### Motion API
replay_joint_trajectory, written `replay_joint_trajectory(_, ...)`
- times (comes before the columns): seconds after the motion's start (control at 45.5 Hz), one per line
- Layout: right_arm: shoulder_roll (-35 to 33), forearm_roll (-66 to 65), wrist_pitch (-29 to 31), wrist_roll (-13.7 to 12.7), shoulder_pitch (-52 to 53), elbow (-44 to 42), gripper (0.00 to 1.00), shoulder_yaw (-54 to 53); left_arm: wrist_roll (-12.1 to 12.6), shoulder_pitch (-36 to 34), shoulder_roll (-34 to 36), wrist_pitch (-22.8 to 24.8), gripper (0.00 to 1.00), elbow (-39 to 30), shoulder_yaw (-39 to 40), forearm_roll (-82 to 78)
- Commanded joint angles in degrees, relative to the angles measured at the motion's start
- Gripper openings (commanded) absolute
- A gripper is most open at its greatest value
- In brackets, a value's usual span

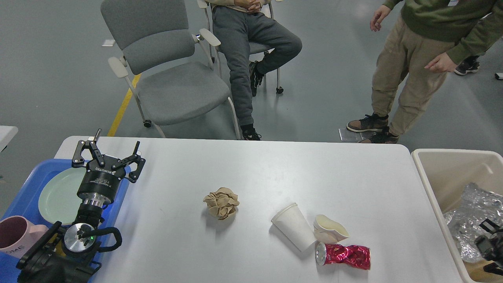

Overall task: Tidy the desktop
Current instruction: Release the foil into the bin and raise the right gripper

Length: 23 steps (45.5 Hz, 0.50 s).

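The white desktop (pixel 275 173) carries a crumpled brown paper ball (pixel 222 202) at its middle. Front right lie a tipped white paper cup (pixel 294 232), a crushed cream cup (pixel 330 230) and a crushed red can (pixel 345 255), close together. My left gripper (pixel 110 151) is open and empty above the table's left edge, by the blue tray (pixel 23 198). My right gripper (pixel 489 245) shows only as a small dark part low inside the beige bin (pixel 444 173), beside crumpled silver plastic (pixel 473 212) that lies in the bin.
The blue tray holds a pale green plate (pixel 57 196) and a pink mug (pixel 15 236). A grey chair (pixel 177 86), a seated person (pixel 247 51) and a standing person (pixel 412 67) are behind the table's far edge.
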<state>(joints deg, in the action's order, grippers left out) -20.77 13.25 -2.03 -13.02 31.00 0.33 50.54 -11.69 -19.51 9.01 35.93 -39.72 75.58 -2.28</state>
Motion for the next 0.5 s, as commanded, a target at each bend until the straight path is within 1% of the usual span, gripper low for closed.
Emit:
replay_joint_trajectory(0.0,1.35,0.02,-0.78,-0.08,-1.12,-0.42,0.00,-0.27,0.00,0.00,0.04,0.02,0.97,-0.01,0.00,0.00)
replay_joint_trajectory(0.242,2.49,-0.06,-0.78,-0.17,-2.35,-0.15,0.00,0.09,0.00,0.00,0.04,0.02,0.97,-0.01,0.00,0.00)
replay_joint_trajectory(0.263,2.49,-0.06,-0.87,-0.17,-2.44,-0.15,0.05,0.35,0.00,0.00,0.04,0.02,0.97,-0.01,0.00,0.00)
replay_joint_trajectory(0.307,2.32,-0.06,-0.96,-0.17,-2.52,-0.33,0.29,0.61,0.00,0.00,0.04,0.02,0.97,-0.01,0.00,0.00)
replay_joint_trajectory(0.373,2.23,-0.06,-1.40,-0.17,-2.52,-0.42,0.57,0.70,0.00,0.00,0.04,0.02,0.97,-0.01,0.00,0.00)
replay_joint_trajectory(0.395,2.14,-0.06,-1.75,-0.17,-2.52,-0.51,0.68,0.70,0.00,0.00,0.04,0.02,0.97,-0.01,0.00,0.00)
replay_joint_trajectory(0.439,1.97,-0.06,-2.98,-0.08,-2.52,-0.59,0.98,0.70,0.00,0.00,-0.04,0.02,0.97,-0.01,0.00,0.00)
replay_joint_trajectory(0.461,1.88,-0.06,-3.50,-0.08,-2.52,-0.51,1.00,0.70,0.00,0.00,-0.04,0.02,0.97,-0.01,0.00,0.00)
replay_joint_trajectory(0.483,1.88,-0.06,-3.86,-0.08,-2.52,-0.33,1.00,0.70,0.00,0.00,0.04,0.02,0.97,-0.01,0.00,0.00)
